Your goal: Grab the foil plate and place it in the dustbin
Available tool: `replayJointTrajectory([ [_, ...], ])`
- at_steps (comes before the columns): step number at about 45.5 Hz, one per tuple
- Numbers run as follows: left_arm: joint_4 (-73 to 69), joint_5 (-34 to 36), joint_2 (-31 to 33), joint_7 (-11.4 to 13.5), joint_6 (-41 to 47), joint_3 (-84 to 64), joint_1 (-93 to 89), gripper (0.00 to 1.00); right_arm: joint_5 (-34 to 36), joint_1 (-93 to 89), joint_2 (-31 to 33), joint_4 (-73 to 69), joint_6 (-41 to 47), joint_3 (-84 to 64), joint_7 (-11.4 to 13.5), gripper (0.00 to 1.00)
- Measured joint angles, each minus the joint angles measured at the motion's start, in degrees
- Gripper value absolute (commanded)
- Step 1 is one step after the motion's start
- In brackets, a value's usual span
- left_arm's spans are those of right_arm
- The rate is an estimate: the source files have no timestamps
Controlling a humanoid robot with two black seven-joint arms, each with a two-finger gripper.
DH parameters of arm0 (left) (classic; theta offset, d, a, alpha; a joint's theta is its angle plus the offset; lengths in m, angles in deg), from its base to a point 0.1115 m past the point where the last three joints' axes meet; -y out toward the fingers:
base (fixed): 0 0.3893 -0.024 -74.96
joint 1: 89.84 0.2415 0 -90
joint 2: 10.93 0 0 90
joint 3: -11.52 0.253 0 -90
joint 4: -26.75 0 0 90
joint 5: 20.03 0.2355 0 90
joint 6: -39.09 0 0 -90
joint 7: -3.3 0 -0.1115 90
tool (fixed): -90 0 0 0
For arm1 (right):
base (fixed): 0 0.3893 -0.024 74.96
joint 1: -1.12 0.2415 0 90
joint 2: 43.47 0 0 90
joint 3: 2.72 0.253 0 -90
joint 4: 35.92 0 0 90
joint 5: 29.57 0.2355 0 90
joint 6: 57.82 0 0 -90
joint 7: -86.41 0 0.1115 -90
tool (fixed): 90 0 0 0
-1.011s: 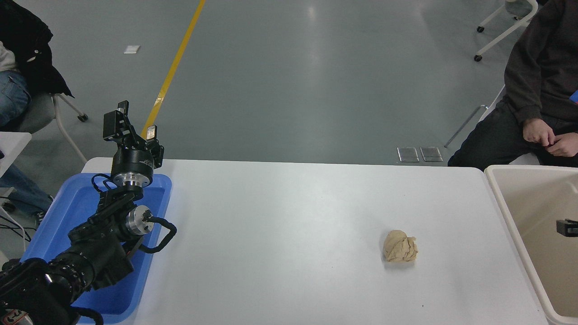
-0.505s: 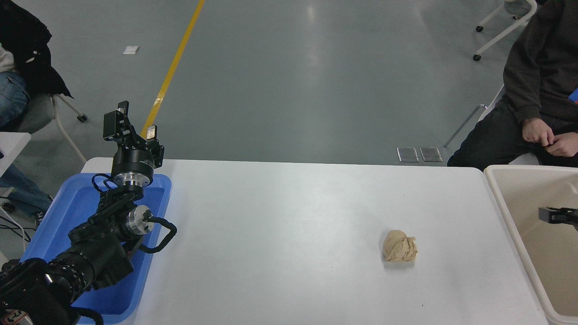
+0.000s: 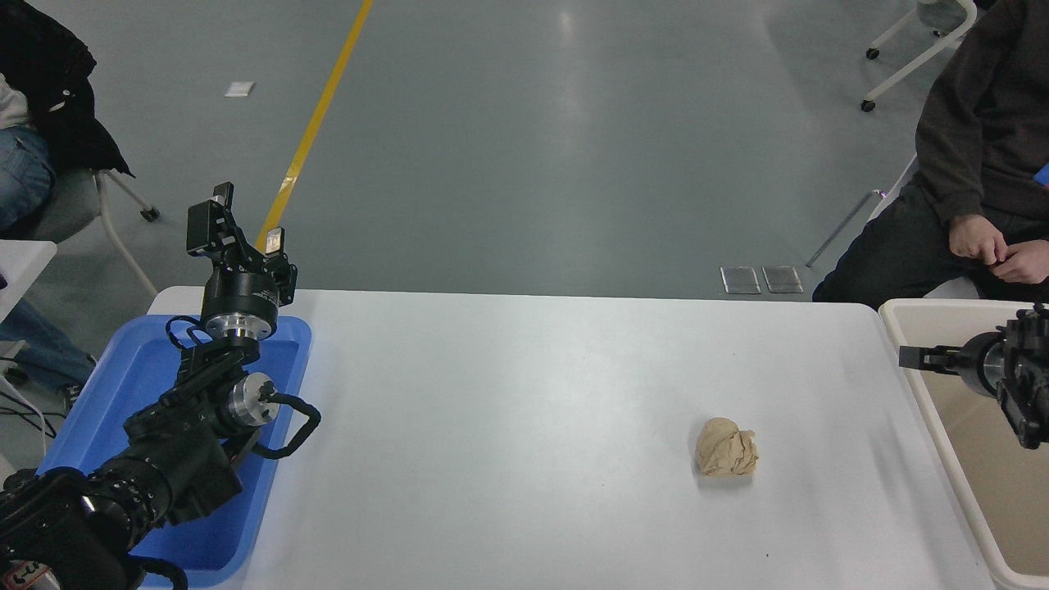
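The foil plate is not in view anywhere on the table. The dustbin (image 3: 934, 304), a beige bin with a thick pale rim, stands off the table's right end, and only part of its inside shows. My right gripper (image 3: 911, 358) comes in from the right edge and points left, over the bin's left rim. Nothing shows in it, and I cannot tell whether it is open or shut. My left gripper (image 3: 242, 228) is open and empty, parked level above the blue tray at the far left.
A crumpled tan paper ball (image 3: 726, 447) lies on the white table (image 3: 508, 410), right of centre. A shallow blue tray (image 3: 139, 369) sits under the left arm. A person in dark clothes (image 3: 983, 147) sits at the far right, behind the bin. Another person (image 3: 33, 123) sits at the far left.
My right gripper has moved left from the right edge inside the bin to its left rim, and more of the wrist shows. The left arm and the paper ball have not moved.
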Motion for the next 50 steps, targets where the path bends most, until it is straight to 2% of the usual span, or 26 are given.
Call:
replayJointTrajectory([
  [18,0.0,0.0,0.0,0.0,0.0,0.0,0.0,1.00,-0.8,11.1,0.0,-14.4,1.9,-1.6,-0.5,1.00],
  [50,0.0,0.0,0.1,0.0,0.0,0.0,-0.1,1.00,0.5,44.3,2.3,-62.9,1.6,-14.7,0.0,1.00],
])
